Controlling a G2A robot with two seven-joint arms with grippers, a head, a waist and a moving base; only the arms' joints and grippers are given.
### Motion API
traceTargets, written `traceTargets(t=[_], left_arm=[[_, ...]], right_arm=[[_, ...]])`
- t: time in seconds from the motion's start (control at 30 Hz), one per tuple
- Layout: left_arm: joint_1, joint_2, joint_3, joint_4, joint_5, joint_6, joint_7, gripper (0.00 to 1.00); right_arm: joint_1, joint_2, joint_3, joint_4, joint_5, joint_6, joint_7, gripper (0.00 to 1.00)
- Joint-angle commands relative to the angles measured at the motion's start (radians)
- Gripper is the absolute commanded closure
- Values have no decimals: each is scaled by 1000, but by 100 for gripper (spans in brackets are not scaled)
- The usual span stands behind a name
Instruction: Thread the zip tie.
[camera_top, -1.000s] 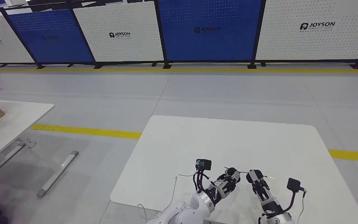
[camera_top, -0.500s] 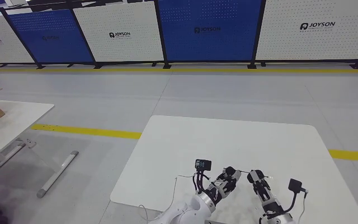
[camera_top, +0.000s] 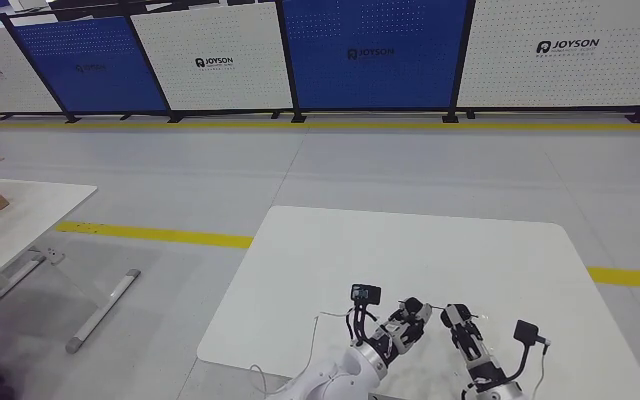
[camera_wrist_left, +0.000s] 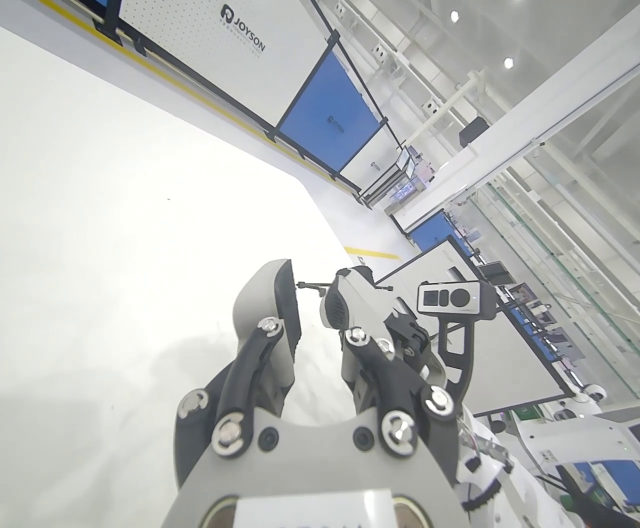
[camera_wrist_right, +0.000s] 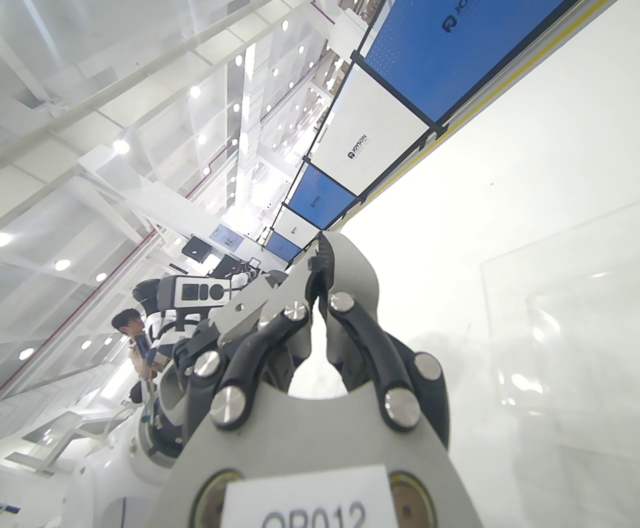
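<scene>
The zip tie (camera_wrist_left: 311, 286) is a thin black strip held level above the white table (camera_top: 400, 250). It spans the short gap between my two grippers (camera_top: 430, 308). My left gripper (camera_wrist_left: 310, 295) is open, and the tie's free end lies between its fingertips, touching one pad (camera_wrist_left: 289, 295). My right gripper (camera_wrist_right: 319, 250) faces it tip to tip and is shut on the zip tie, whose other stretch (camera_wrist_left: 382, 288) shows past the left finger. Both the left gripper (camera_top: 411, 305) and the right gripper (camera_top: 450, 312) hang near the table's front edge.
A clear plastic sheet (camera_wrist_right: 560, 310) lies flat on the table beside the right gripper. A thin white cable (camera_top: 315, 335) hangs off the table's front left corner. Bare tabletop stretches beyond the grippers. Blue and white partition panels (camera_top: 370, 55) stand far behind.
Both arms have shifted only very slightly. The grippers stay tip to tip with the tie between them.
</scene>
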Motion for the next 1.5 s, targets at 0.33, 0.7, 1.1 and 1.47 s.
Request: traceTargets(t=[0.33,0.7,1.1,1.47], left_arm=[[-12,-5,-1,13,-12,6,-5,100],[-8,-6,6,7,2,-3,-6,100],[0,-6,8,1,20,-4,-4,100],[7,-5,13,-3,33,-13,-6,100]], right_arm=[[-2,0,-2,-3,-9,-3,2,100],[2,-1,-4,-2,-6,-5,7,100],[3,-2,-9,-1,0,-7,12,100],[1,0,-11,1,-2,-7,11,100]])
